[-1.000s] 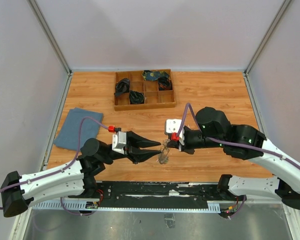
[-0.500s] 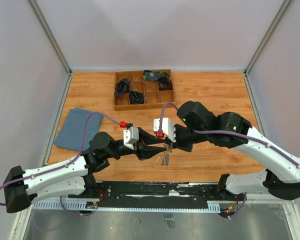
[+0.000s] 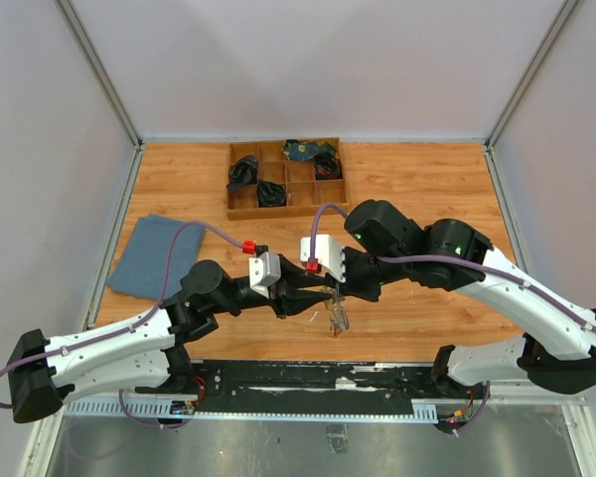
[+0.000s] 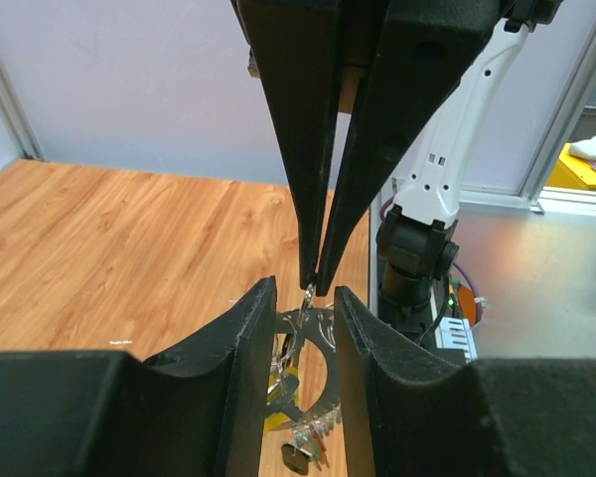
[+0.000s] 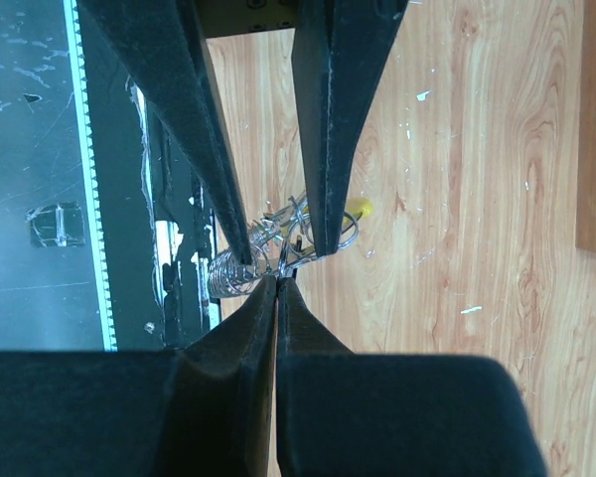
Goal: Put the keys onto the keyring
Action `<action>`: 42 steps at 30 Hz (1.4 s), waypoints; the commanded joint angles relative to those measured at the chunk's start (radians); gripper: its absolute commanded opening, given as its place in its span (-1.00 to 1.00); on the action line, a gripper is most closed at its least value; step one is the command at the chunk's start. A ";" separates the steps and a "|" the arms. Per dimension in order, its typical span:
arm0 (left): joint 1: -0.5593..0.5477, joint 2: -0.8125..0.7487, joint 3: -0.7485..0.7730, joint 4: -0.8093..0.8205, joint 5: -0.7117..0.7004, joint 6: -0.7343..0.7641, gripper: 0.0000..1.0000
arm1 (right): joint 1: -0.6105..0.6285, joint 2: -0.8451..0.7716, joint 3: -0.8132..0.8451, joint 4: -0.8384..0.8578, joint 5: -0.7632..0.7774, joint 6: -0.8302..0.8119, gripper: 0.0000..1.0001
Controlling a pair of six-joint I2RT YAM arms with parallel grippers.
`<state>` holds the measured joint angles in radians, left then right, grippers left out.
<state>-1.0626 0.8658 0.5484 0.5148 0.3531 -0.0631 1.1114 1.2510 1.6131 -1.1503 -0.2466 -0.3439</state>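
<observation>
Where grippers meet, silvery keys (image 3: pixel 337 316) (fanned, dangling).

Both sets of fingers (image 4: pixel 318 199) crowd the keyring (image 3: pixel 330 298) mid-worktop (image 3: pixel 427 189); compartment tray (image 3: pixel 286 179) blocks the back, blue cloth (image 3: pixel 154 253) left.

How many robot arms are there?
2. The left arm reaches in from the lower left and the right arm from the lower right. They meet mid-table at the keyring and keys. None seem hidden.
</observation>
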 commanded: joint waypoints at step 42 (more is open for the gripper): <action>-0.012 -0.159 -0.166 0.255 -0.049 -0.083 -0.99 | 0.007 -0.305 -0.252 0.438 0.052 0.083 -0.52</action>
<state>-1.0695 0.7605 0.4267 0.6037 0.3344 -0.1001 1.1114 1.0115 1.4490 -0.8829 -0.2001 -0.3012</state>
